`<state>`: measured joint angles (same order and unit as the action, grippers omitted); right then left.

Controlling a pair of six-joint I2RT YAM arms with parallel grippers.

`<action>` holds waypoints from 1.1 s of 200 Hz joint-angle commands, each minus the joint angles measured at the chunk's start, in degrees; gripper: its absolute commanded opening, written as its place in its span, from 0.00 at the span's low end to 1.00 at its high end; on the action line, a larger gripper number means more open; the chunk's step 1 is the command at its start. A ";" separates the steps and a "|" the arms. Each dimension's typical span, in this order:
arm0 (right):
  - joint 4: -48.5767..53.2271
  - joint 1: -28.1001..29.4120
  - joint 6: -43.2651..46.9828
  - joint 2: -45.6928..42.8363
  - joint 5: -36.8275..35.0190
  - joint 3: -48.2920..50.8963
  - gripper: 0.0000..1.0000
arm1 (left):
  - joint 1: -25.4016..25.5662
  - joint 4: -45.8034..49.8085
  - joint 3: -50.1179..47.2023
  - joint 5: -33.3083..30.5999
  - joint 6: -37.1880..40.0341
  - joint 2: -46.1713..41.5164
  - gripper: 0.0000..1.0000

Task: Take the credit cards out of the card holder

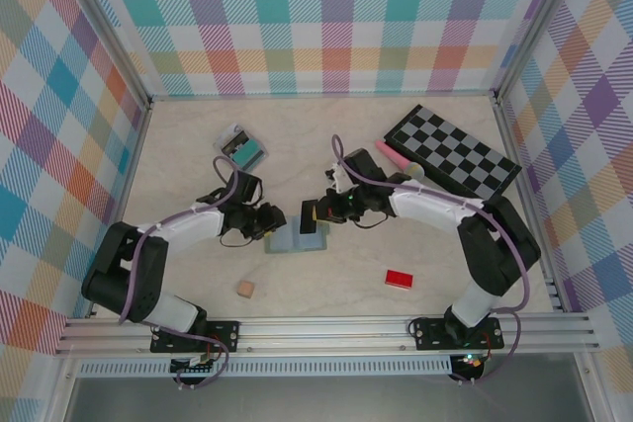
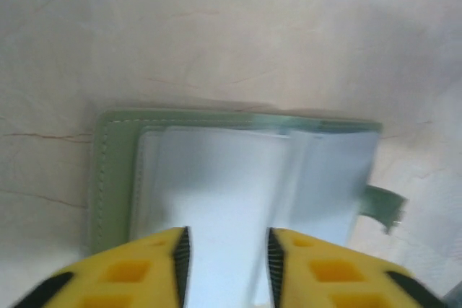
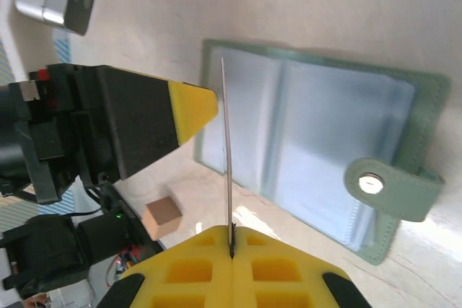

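plaid walls are set around a pale marbled table (image 1: 346, 145). the left gripper (image 2: 225, 257) is held slightly parted, its yellow fingertips (image 2: 144, 268) just above the clear sleeves (image 2: 216, 178) of the opened card holder (image 2: 115, 171). the right gripper (image 3: 232, 239) is clamped on a thin credit card (image 3: 226, 142), seen edge-on above the holder. the holder is laid flat toward the table's near edge, about mid-width, its long axis parallel to that edge.
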<state>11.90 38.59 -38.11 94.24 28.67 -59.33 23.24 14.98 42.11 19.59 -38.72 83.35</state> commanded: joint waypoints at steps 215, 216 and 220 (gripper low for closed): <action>-30.04 -7.46 -17.30 -2.97 20.87 5.64 0.00 | 0.22 -29.65 -1.65 23.03 -18.57 -13.47 0.31; -29.98 -7.47 -17.24 -2.94 20.85 5.63 0.00 | 0.22 -29.70 -1.67 23.03 -18.58 -13.48 0.31; -29.59 -7.47 -17.04 -2.93 20.62 5.63 0.00 | 0.22 -29.97 -1.74 23.06 -18.66 -13.56 0.29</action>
<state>-17.58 31.20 -55.33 90.80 48.95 -54.08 23.18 -10.24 41.12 40.05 -56.38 70.13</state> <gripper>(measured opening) 0.049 0.335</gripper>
